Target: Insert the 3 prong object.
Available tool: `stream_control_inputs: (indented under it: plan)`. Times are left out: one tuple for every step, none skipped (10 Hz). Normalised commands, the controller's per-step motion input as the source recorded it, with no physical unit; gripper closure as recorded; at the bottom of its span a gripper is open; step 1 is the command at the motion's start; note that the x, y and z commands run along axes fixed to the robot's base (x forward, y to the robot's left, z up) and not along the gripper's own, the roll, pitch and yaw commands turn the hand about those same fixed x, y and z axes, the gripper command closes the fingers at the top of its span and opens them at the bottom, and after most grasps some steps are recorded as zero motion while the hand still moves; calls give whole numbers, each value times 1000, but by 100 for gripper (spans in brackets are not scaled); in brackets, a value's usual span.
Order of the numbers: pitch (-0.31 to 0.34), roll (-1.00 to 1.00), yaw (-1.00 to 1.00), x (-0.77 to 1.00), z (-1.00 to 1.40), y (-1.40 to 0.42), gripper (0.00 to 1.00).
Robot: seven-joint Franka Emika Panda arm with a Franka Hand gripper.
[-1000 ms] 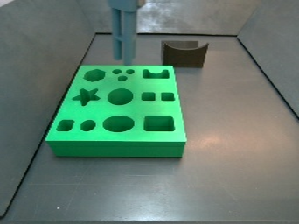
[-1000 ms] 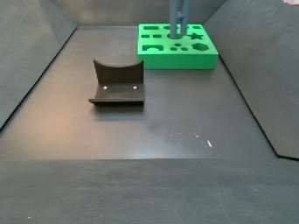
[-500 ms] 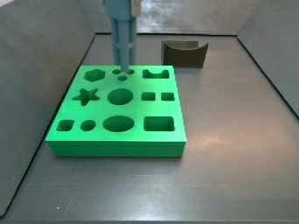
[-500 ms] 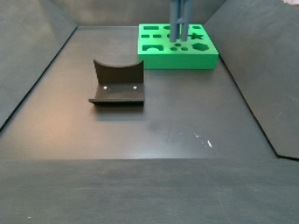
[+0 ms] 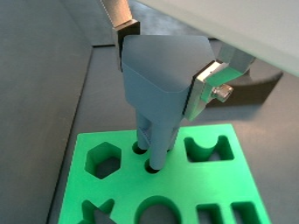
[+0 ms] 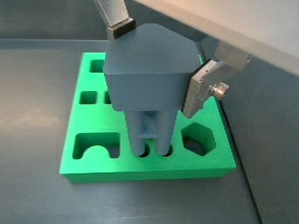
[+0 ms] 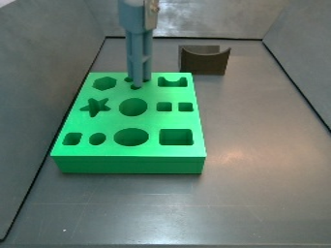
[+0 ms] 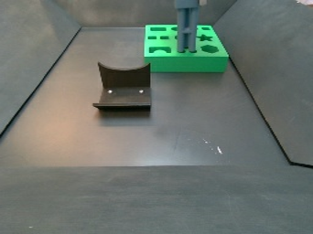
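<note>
My gripper [image 5: 162, 72] is shut on the 3 prong object [image 5: 156, 87], a slim blue-grey upright bar. Its silver fingers [image 6: 202, 86] clamp the bar's wide head in both wrist views. The bar stands upright over the green board [image 7: 130, 160]. Its narrow legs [image 6: 146, 142] reach down to the three small holes in the board's back row, between the hexagon hole [image 5: 103, 158] and the U-shaped hole [image 5: 208, 148]. In one side view the bar [image 7: 135, 44] [image 8: 188, 26] runs down onto the board's far part [image 8: 184, 62]. How deep the legs sit I cannot tell.
The dark brown block with a curved notch [image 7: 204, 59] stands on the grey floor behind and right of the board; it also shows in a side view [image 8: 123, 87]. Dark walls [image 7: 52, 77] close in the floor.
The bar and gripper have moved down towards the board; the legs now meet the three small holes.
</note>
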Motion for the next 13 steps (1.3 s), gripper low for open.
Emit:
stream_control_inputs:
  plan:
    - [-24,-130,-263,-223,-231,94,100]
    - [-51,-149,-9,-326,-191,69,100]
    - [-60,-179,83,-206,-229,97,100]
    - [-6,-151,400,0,-260,0,100]
    - [0,-104,329,274,-357,0,100]
    - [34,-59,197,491,-420,0,100]
    - [19,-103,154,383,-426,0,100]
    - [0,-169,0,134,-363,-26,100]
    - [-83,-130,34,-74,-529,0,100]
    - [-60,-64,34,0,-583,0,100]
    - [0,0,0,80,-454,0,100]
    - [0,-90,0,0,-126,11,100]
    - [-6,0,0,0,0,0,100]
